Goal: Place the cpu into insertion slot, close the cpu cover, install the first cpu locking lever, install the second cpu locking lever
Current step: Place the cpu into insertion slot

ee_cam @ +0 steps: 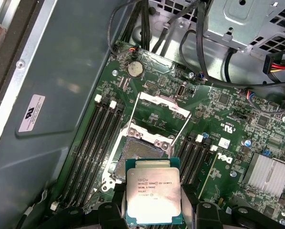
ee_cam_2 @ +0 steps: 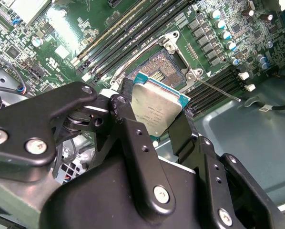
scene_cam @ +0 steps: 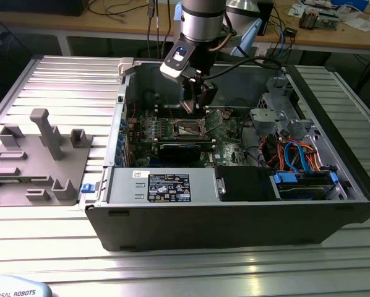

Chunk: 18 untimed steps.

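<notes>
I have the cpu (ee_cam: pixel 153 191) clamped by two opposite edges between my fingers (ee_cam_2: pixel 130 126), its dull silver top facing both wrist cameras. It hangs clear of the board, not yet seated. The insertion slot (ee_cam: pixel 140 152) lies bare just past the chip's far edge, its pin field showing. The cpu cover (ee_cam: pixel 164 101) stands swung up on the far side of the slot, so the recess is uncovered. Long dark memory slots (ee_cam: pixel 97 138) flank the socket on the green motherboard (ee_cam: pixel 218 119).

In the exterior view my gripper (scene_cam: pixel 196 102) reaches down into the open computer case (scene_cam: pixel 234 223). The insertion slot (scene_cam: pixel 190 128) sits at six o'clock from the gripper and close under it. A grey labelled box (scene_cam: pixel 163 185) lies at six o'clock from the slot, against the case's near wall. A grey parts fixture (scene_cam: pixel 43 154) rests at nine o'clock from the case on the ribbed metal table (scene_cam: pixel 61 80).
</notes>
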Each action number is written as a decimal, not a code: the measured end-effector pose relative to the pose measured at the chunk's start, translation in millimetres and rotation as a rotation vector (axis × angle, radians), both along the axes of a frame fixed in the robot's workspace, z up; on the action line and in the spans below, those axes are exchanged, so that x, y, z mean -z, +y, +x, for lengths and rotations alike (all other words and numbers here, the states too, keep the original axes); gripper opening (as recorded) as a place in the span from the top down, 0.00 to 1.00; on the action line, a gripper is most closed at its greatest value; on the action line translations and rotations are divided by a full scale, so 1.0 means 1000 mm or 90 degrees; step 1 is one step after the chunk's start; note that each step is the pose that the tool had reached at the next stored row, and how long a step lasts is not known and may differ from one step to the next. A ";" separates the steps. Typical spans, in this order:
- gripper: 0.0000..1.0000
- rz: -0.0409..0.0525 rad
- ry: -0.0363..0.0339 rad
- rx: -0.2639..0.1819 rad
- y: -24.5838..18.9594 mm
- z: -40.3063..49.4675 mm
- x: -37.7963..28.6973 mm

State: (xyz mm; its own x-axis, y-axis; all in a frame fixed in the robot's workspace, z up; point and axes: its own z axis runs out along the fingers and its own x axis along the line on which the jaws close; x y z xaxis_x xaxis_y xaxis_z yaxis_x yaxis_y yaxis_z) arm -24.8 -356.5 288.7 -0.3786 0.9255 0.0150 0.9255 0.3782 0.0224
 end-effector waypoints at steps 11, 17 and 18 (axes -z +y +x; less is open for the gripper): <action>0.46 0.0000 0.0000 0.006 0.0000 0.0000 0.0007; 0.46 0.0000 0.0000 0.008 0.0000 0.0000 0.0012; 0.46 0.0000 0.0000 0.008 0.0000 0.0000 0.0012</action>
State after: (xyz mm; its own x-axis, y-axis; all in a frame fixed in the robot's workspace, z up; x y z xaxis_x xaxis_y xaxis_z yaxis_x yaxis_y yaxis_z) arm -24.8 -356.5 287.5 -0.3666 0.9302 0.0150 0.9302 0.3663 0.0224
